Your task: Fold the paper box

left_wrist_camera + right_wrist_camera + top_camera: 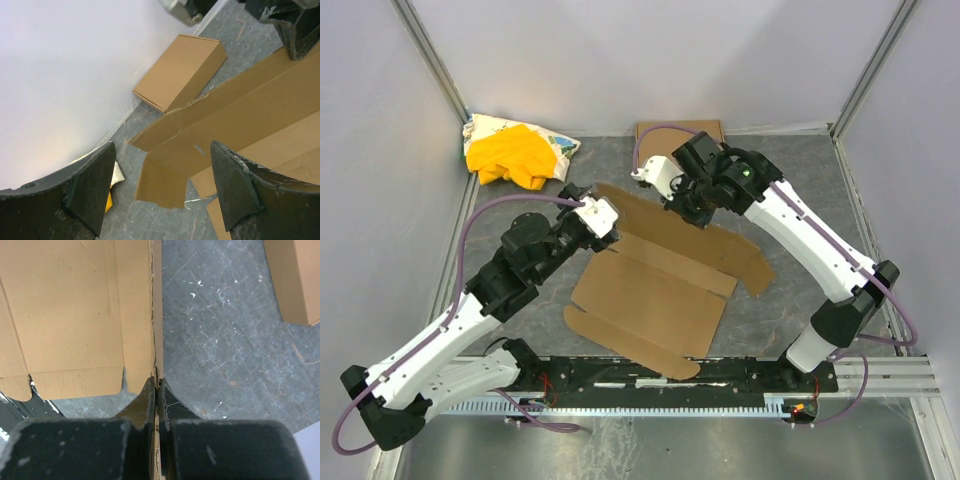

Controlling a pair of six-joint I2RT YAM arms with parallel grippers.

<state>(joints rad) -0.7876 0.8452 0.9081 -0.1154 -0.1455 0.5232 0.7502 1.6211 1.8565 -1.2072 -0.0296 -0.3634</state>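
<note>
Two arms reach over the grey tabletop (760,315), meeting above the paper box (655,285), a plain brown cardboard mailer that lies mostly unfolded across the middle of the tabletop. Its wide creased sheet is largely flat, with one long edge toward the near edge and its side flaps spread out. The panel along its far side is raised off the surface.

The right gripper (157,387) is clamped on that raised far panel. Its own camera shows both fingers pressed together on the thin cardboard edge, which runs straight up between them, with the rest of the sheet spreading to one side and bare tabletop to the other.

The left gripper (162,187) stands wide apart with nothing between its fingers (92,190). It hovers just beside the far left corner of the box, and a small corner flap and the raised panel lie ahead of it. I cannot tell whether either finger touches the cardboard.

A second, neatly closed shallow brown carton (680,130) sits against the far edge of the tabletop, well apart from the sheet. A yellow cloth bundle (515,155), with some pale printed fabric under it, is bunched in the far left corner.
</note>
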